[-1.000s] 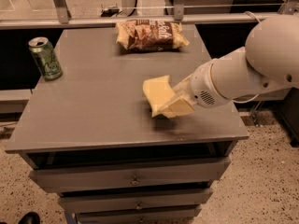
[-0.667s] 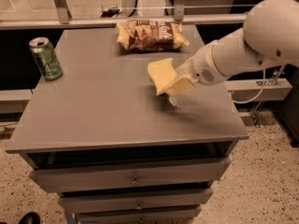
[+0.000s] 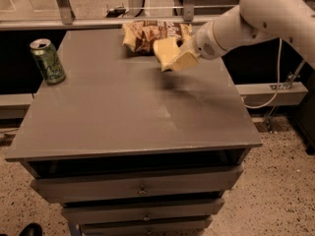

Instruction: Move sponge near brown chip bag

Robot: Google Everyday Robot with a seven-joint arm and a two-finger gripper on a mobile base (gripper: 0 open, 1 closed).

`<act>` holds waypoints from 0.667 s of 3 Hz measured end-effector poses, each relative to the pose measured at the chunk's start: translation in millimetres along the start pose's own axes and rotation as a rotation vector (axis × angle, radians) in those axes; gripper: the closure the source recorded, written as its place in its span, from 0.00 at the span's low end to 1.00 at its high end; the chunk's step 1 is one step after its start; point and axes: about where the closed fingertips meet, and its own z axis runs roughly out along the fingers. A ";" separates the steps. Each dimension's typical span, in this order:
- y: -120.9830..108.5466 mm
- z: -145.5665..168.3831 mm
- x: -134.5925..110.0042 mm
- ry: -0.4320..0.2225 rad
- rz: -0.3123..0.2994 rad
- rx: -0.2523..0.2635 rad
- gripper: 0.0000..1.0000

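Observation:
The brown chip bag lies at the far edge of the grey cabinet top, partly hidden behind my arm. My gripper is shut on the pale yellow sponge and holds it in the air just in front of the bag's right half, above the table. A shadow of the sponge falls on the top below it. The white arm reaches in from the upper right.
A green drink can stands upright at the left side of the cabinet top. Drawers run down the front of the cabinet. A metal rail and posts stand behind the far edge.
My gripper has carried the sponge away from the front right of the top toward the far edge, up close to the chip bag.

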 end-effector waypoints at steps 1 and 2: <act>-26.2 17.9 -2.0 0.021 -0.003 0.016 0.85; -42.7 29.1 2.6 0.043 0.003 0.036 0.64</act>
